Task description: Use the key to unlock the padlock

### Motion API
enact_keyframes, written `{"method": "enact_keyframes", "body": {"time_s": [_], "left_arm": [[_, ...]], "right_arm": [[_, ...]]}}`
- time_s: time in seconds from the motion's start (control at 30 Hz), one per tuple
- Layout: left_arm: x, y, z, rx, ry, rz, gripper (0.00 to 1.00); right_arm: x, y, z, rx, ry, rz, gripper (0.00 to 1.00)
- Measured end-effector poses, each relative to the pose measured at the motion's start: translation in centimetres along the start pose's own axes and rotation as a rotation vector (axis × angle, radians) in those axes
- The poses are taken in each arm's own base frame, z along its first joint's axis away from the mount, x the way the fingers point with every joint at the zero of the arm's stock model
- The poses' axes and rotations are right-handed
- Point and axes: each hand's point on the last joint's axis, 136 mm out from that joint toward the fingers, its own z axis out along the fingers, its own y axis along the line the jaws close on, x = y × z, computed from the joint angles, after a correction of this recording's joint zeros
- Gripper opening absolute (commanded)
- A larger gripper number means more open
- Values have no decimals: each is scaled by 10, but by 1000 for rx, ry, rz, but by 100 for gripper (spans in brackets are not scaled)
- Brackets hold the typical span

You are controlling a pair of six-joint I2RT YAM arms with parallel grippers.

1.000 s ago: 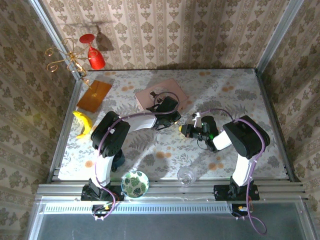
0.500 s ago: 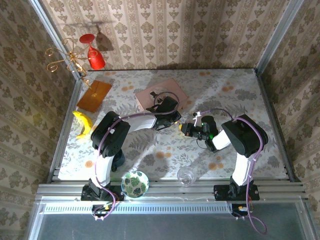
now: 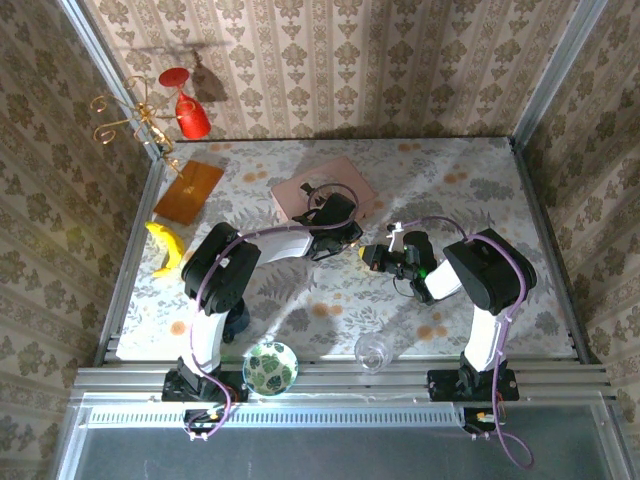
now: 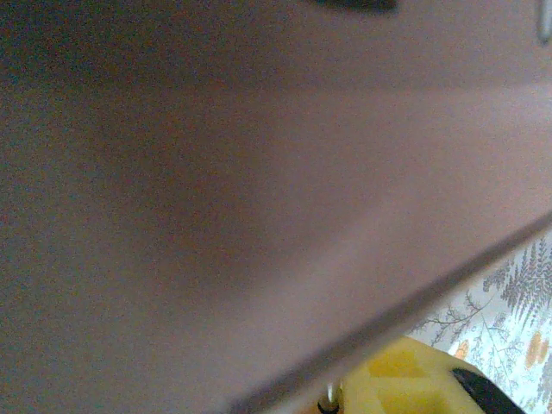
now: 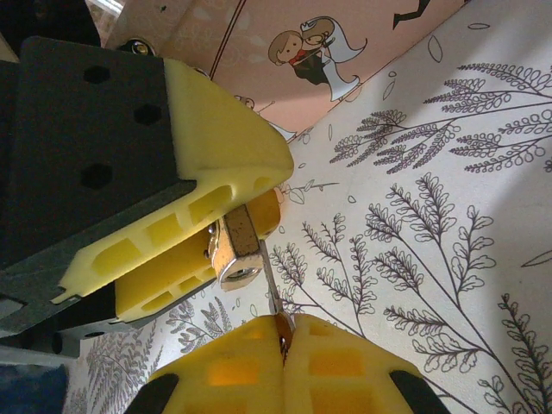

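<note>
Spreading under everything is the leaf-printed tabletop (image 3: 450, 190), and toward its back lies a flat pink box (image 3: 318, 188) with a little bride and groom pictured on the lid. The left arm (image 3: 222, 265) rises from its base at the near edge, then bends to the right, so that its wrist ends at the near side of the box. The right arm (image 3: 485, 272) comes up from its own base and doubles back to the left, its wrist aimed at the other one. The two meet just in front of the box.

Seen from the right wrist, the left fingers (image 5: 220, 151) are clamped on the padlock (image 5: 235, 250). It is a small silvery block pinched between the two yellow tips, with its lower end poking out toward the right arm, just beside the edge of the pink box. The right fingers (image 5: 332, 362) are pressed tight together on the key (image 5: 269, 295), with only the thin blade showing. The blade runs up from them at a slight tilt and its tip is beside the padlock's right edge, off the round keyhole on the exposed end.
</note>
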Motion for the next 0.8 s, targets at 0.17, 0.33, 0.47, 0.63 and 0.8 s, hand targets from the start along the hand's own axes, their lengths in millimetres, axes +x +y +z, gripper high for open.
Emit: {"method": "enact_keyframes", "body": {"time_s": [0.17, 0.33, 0.47, 0.63, 0.8], "left_arm": [[0, 0, 0, 1, 3, -1, 0], [0, 0, 0, 1, 4, -1, 0], [0, 0, 0, 2, 6, -1, 0], [1, -2, 0, 12, 14, -1, 0], [3, -5, 0, 24, 25, -5, 0]], "right_arm": [[0, 0, 0, 0, 0, 0, 0], [0, 0, 0, -1, -1, -1, 0], [-4, 2, 2, -6, -6, -4, 0], [-5, 2, 3, -4, -3, -2, 0], [-5, 4, 5, -9, 11, 1, 0]]}}
